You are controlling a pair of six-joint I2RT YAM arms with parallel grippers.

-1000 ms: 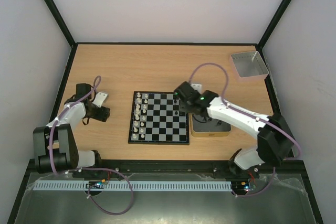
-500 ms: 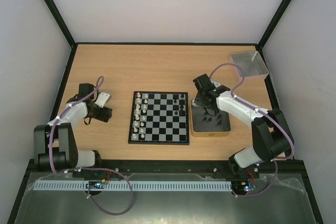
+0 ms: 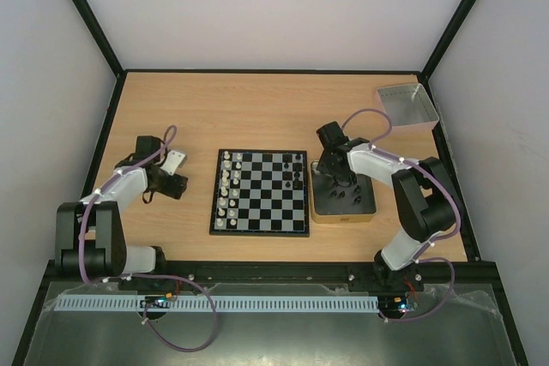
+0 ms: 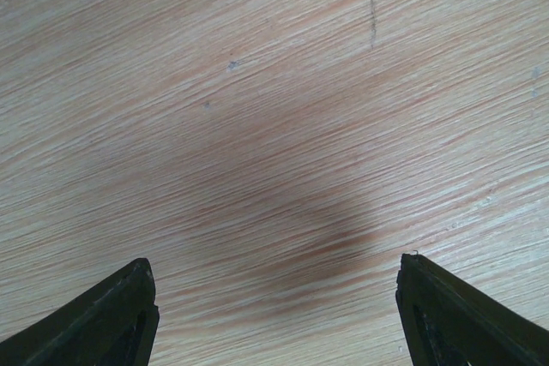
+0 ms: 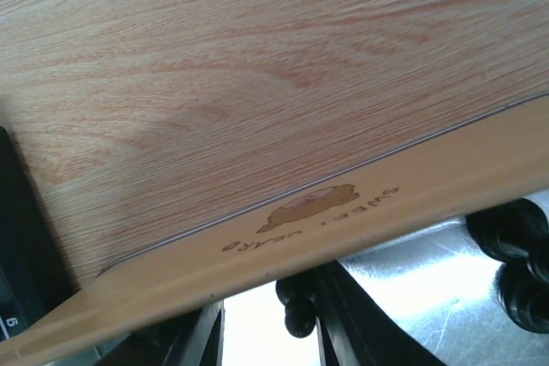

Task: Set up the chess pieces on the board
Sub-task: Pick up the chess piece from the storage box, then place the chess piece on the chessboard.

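The board (image 3: 260, 192) lies mid-table. Whitish pieces (image 3: 225, 190) fill its two left columns, and a few black pieces (image 3: 297, 179) stand at its right edge. My right gripper (image 3: 331, 181) reaches down into the gold-tan tin (image 3: 343, 215), which holds loose black pieces (image 3: 350, 196). In the right wrist view the gripper (image 5: 270, 332) is open inside the tin's wall (image 5: 403, 203). A black piece (image 5: 298, 304) stands between the jaws, against the right finger (image 5: 360, 323). My left gripper (image 3: 174, 186) is wide open and empty over bare wood (image 4: 274, 315).
A grey square tray (image 3: 407, 105) sits at the far right corner. More black pieces (image 5: 515, 263) lie in the tin to the right of my right gripper. The board's dark border (image 5: 17, 246) shows at the left edge of the right wrist view.
My right gripper has moved from over the board's right edge to the tin and lowered into it. The left arm has shifted slightly.
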